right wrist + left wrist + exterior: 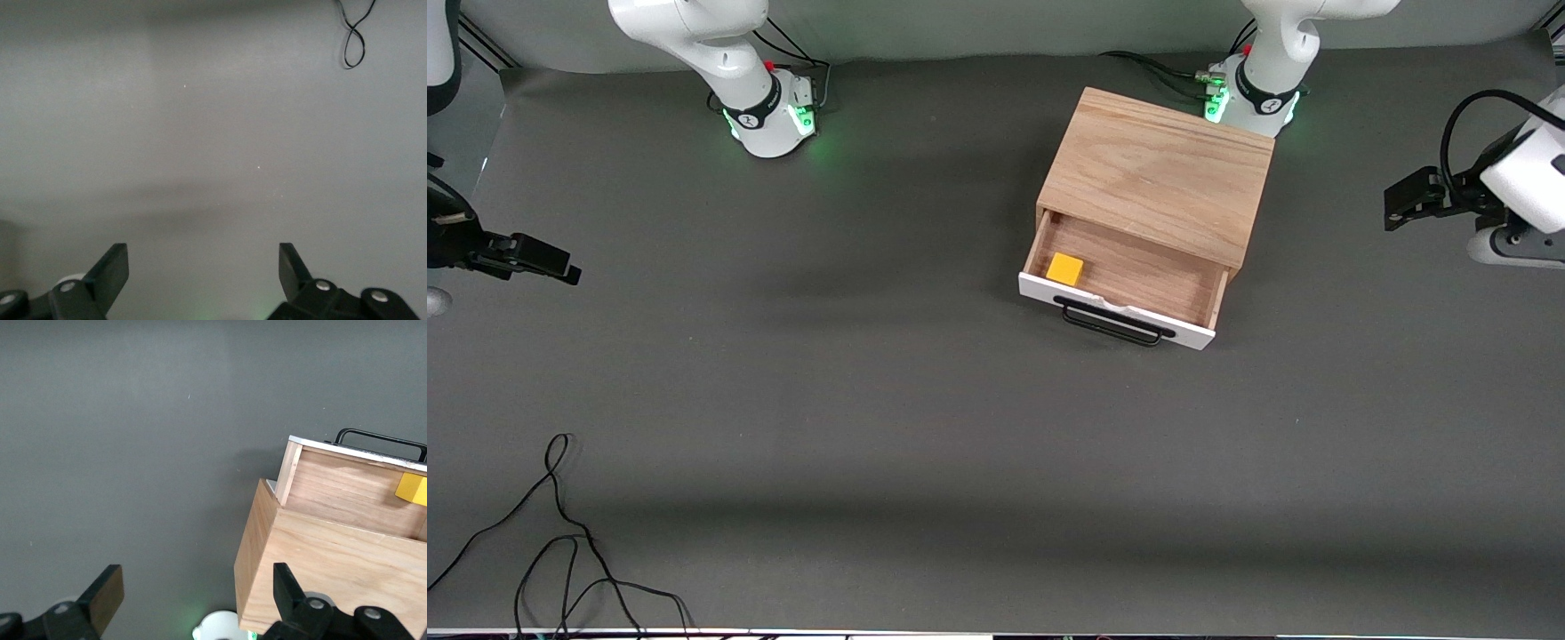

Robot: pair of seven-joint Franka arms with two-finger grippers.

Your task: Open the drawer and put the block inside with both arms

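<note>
The light oak box (1158, 173) stands near the left arm's base. Its drawer (1138, 271) is pulled out toward the front camera, and the white front panel carries a black bar handle (1113, 324). The yellow block (1065, 268) lies inside the drawer, at the corner toward the right arm's end. In the left wrist view the box (333, 567), drawer (347, 487), handle (381, 440) and block (412, 488) all show. My left gripper (1396, 203) (197, 593) hangs open and empty over the table at the left arm's end. My right gripper (560, 267) (203, 267) hangs open and empty over the table at the right arm's end.
A loose black cable (560, 533) (357, 37) lies on the dark grey table (871, 400) near the front edge at the right arm's end. The green-lit arm bases (774, 116) (1254, 93) stand along the table's farthest edge.
</note>
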